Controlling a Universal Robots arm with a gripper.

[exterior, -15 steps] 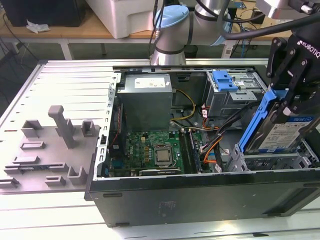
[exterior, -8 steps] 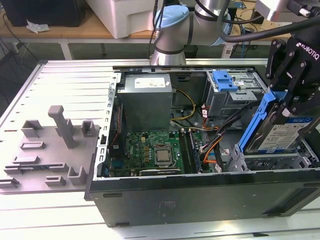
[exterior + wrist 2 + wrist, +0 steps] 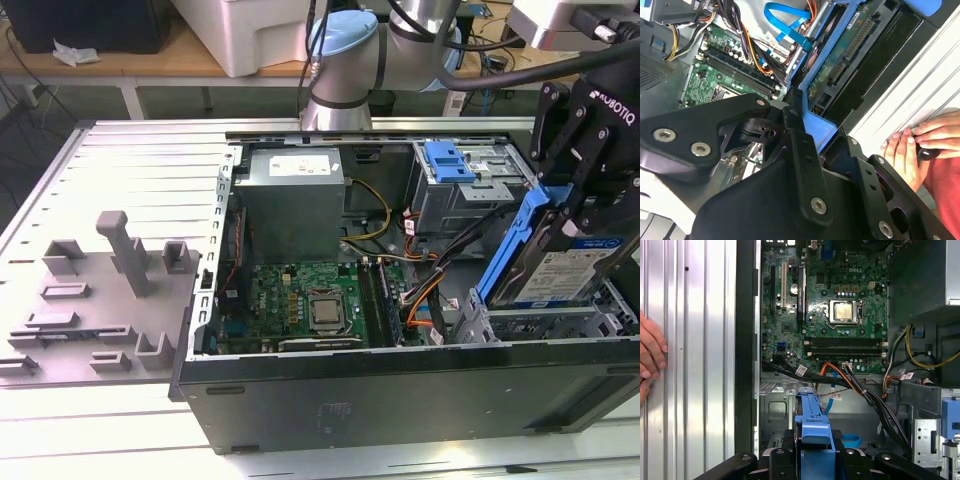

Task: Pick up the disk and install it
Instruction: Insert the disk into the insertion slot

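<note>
The gripper, closed on the disk by its blue carrier, holds it tilted over the drive cage; seating it well likely needs rails squared to the slot.

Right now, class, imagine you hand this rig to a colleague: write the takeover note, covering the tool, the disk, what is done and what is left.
Tool: shut on the disk.
Disk: held off the table, tilted, its lower end close to the drive cage at the exterior view's right end of the open computer case.
Done: pick-up.
Left: the disk is not yet seated in the cage.
Note: a person's hand rests on the table beside the case.
</note>
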